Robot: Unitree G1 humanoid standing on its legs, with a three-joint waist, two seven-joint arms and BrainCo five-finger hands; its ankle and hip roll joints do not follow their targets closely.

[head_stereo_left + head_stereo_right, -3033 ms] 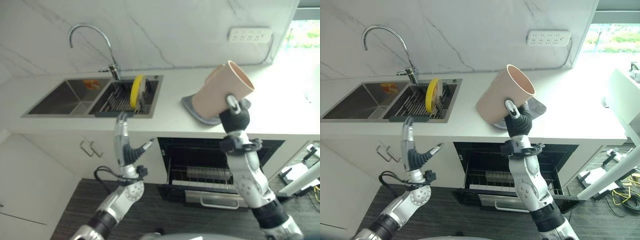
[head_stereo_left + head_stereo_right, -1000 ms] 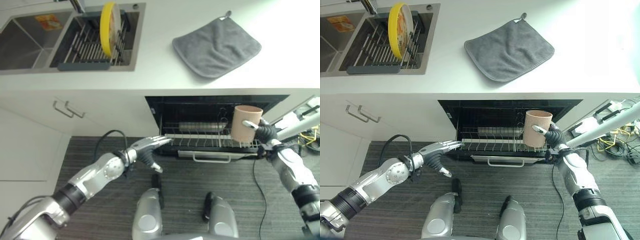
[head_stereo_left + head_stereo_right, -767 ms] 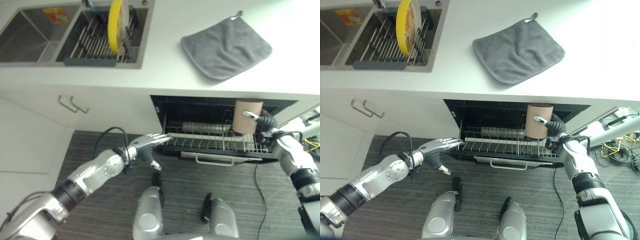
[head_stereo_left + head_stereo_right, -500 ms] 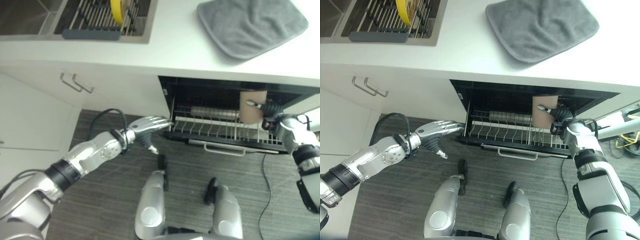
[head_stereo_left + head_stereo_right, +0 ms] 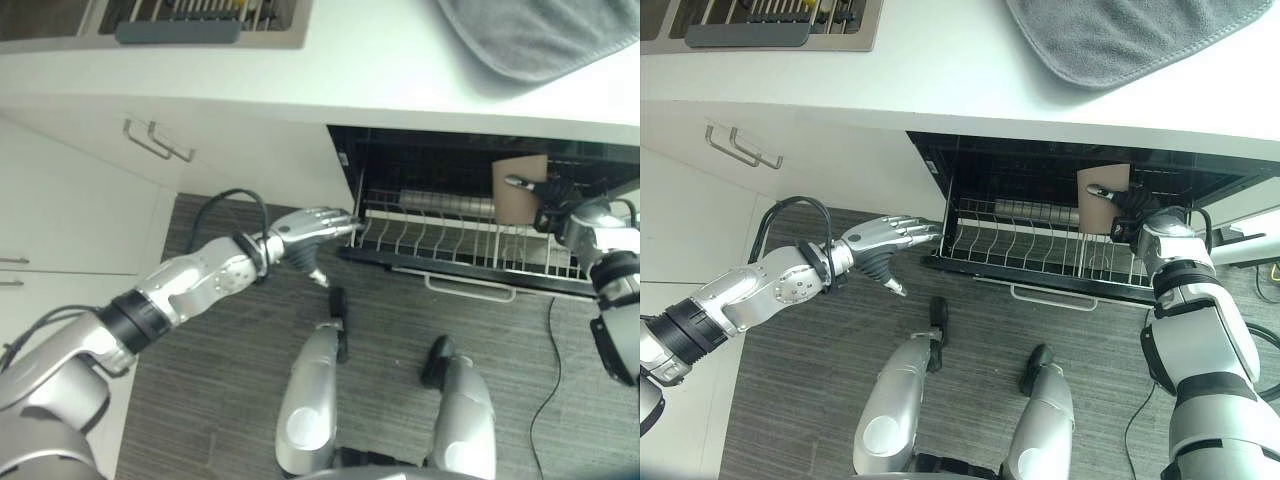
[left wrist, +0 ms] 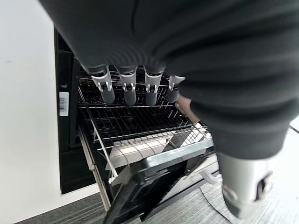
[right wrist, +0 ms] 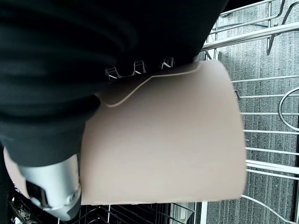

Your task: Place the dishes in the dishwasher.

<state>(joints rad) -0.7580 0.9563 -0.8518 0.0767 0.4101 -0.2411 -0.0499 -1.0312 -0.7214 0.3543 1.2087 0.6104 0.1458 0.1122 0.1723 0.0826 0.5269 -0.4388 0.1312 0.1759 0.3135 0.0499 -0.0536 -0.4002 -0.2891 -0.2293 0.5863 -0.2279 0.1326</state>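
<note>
My right hand (image 5: 1137, 217) is shut on a tan cup (image 5: 1097, 198) and holds it tipped inside the open dishwasher, over the right end of the pulled-out wire rack (image 5: 1015, 250). The right wrist view has that cup (image 7: 173, 140) close up, with my thumb (image 7: 51, 186) against its side and rack wires behind it. My left hand (image 5: 305, 232) is open, fingers straight, at the rack's left front corner; in the left wrist view its fingertips (image 6: 128, 93) point into the rack (image 6: 140, 121). A metal cylinder (image 5: 445, 205) lies in the rack's back row.
The white countertop (image 5: 350, 60) overhangs the dishwasher. A grey cloth (image 5: 1130, 30) lies on it at the right, and a sink drying rack (image 5: 770, 25) sits at the upper left. A white cabinet with a bar handle (image 5: 155, 142) stands left of the dishwasher. Dark wood floor below.
The camera has dipped, so the counter slides up. My right hand has carried the cup deeper under the counter, lower into the rack. The left hand has edged closer to the rack's left corner.
</note>
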